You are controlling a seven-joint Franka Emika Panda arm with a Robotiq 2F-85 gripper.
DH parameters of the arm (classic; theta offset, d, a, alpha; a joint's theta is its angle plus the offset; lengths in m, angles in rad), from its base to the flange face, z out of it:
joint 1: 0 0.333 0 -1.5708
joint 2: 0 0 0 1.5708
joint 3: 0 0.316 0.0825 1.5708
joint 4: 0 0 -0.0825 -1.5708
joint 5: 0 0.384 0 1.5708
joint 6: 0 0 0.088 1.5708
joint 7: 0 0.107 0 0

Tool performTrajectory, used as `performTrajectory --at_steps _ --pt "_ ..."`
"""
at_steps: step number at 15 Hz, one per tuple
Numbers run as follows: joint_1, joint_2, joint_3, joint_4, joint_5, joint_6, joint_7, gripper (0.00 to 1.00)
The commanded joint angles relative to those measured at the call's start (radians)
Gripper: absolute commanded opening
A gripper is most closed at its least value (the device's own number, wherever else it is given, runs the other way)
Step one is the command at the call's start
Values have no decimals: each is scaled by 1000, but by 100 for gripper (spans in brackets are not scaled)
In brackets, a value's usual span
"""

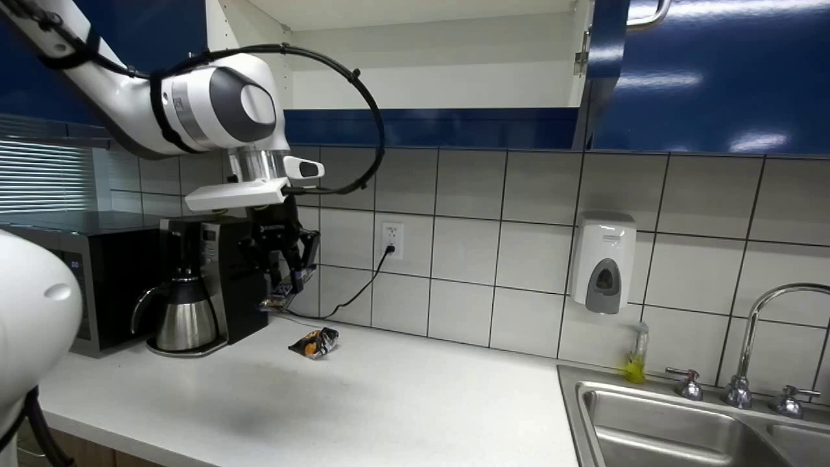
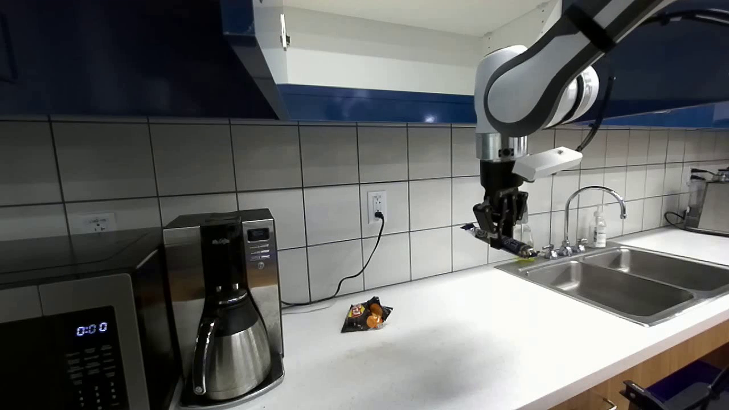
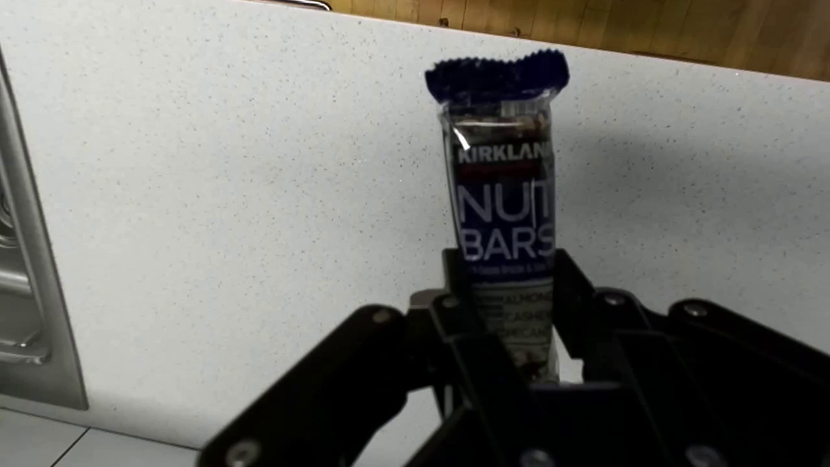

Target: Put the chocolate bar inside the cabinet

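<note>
Wrist view: the gripper (image 3: 509, 272) is clamped around the nut bar (image 3: 506, 207), pinching it by its sides. Bar's lettered NUT BARS and its crimped dark blue end pokes out past the grip. Speckled white worktop (image 3: 259, 194) underneath, and the metal edge of the sink (image 3: 58, 370) sneaks in at the left.

In an exterior view the bar is up off the worktop, slanting across the picture. A small dark and orange packet (image 2: 367, 316) lies near the coffee machine (image 2: 222, 262), which is just beside a microwave (image 2: 85, 319) showing 0:00.

In an exterior view the cabinet (image 1: 434, 71) stands open, pale inside, with the bar outside it and lower down. Soap dispenser (image 1: 606, 259) is on the tiled wall (image 1: 467, 253), and a black cord (image 1: 366, 287) is plugged into the outlet (image 1: 397, 237).
</note>
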Motion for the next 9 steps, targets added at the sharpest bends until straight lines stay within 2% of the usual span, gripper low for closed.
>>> performTrajectory --at_steps 1,9 --pt "-15 -129 28 16 10 -114 -25 9" --pt "-12 -257 52 141 6 -313 -16 9"
